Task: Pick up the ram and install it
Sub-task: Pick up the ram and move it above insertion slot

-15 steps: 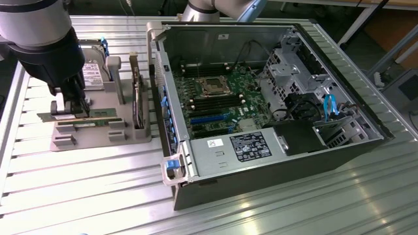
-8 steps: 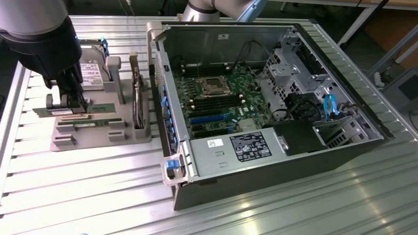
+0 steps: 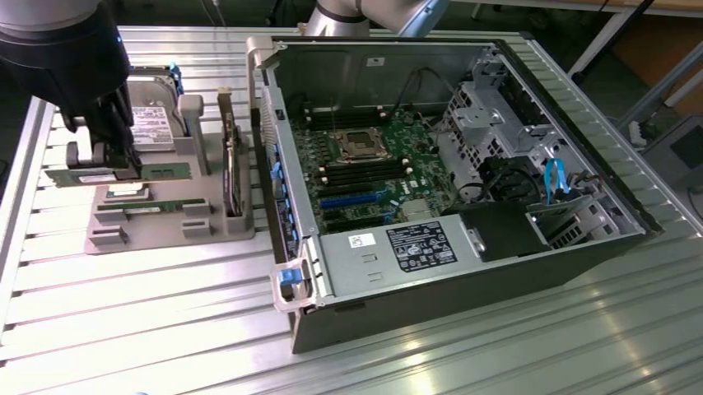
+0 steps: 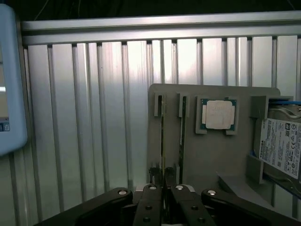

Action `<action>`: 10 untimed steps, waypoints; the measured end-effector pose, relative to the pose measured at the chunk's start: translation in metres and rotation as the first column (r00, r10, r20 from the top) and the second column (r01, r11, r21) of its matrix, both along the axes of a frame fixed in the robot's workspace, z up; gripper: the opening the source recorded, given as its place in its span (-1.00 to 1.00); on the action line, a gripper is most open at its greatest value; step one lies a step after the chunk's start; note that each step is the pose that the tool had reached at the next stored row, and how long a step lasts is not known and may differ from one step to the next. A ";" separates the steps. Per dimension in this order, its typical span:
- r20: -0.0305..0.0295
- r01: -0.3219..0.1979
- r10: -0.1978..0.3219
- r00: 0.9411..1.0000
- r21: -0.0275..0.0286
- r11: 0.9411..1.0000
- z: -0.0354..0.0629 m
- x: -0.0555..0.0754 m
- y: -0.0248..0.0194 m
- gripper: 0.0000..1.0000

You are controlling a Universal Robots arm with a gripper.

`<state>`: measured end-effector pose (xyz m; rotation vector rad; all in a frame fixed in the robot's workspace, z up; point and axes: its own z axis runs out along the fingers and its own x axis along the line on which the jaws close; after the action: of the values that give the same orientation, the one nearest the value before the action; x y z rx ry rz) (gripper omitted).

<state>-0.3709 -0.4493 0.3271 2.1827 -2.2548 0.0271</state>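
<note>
While an open computer case [image 3: 363, 325] lay on its side across the middle of the ribbed metal counter [image 3: 132, 313], its near corner close to the counter's front edge, the robot's pincer [image 3: 118, 171] hung over a grey holder [image 3: 165, 234] beside the counter's edge on the exterior view's left. Inside the case, a labelled power supply [image 3: 423, 247] sat nearest, with the green motherboard [image 3: 379, 185] beyond it and the metal-framed processor socket [image 3: 357, 146] farther back.

At the holder, the ram [image 3: 165, 171] was clamped in the pincer. Its black fingers [image 4: 181, 202] were drawn narrow, one on each side of the thin green board, gripping it near its middle. The stick was held level and on edge above the holder's near side. In the exterior view it appeared raised clear of the slots, though by how much could not be told.

Next back, a second memory stick [image 3: 154, 206] sat on edge in its own slot. Beyond that, a square silver processor chip [image 4: 217, 114] rested in a shallow pocket, and a labelled hard drive [image 3: 148, 123] stood propped at the holder's far end, toward the counter's back edge. A taller circuit card [image 3: 230, 160] stood on edge along the holder's side next to the case. The dark arm [image 3: 61, 49] rose over the counter's far corner on the exterior view's left.
</note>
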 end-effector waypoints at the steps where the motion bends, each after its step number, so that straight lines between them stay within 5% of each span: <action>1: 0.000 0.000 0.000 1.000 0.000 1.000 0.0013 0.000 0.0000 -0.76; 10: 0.000 0.000 0.000 1.000 0.000 1.000 0.0160 0.000 0.0000 -0.76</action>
<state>-0.3709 -0.4493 0.3432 2.1828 -2.2548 0.0271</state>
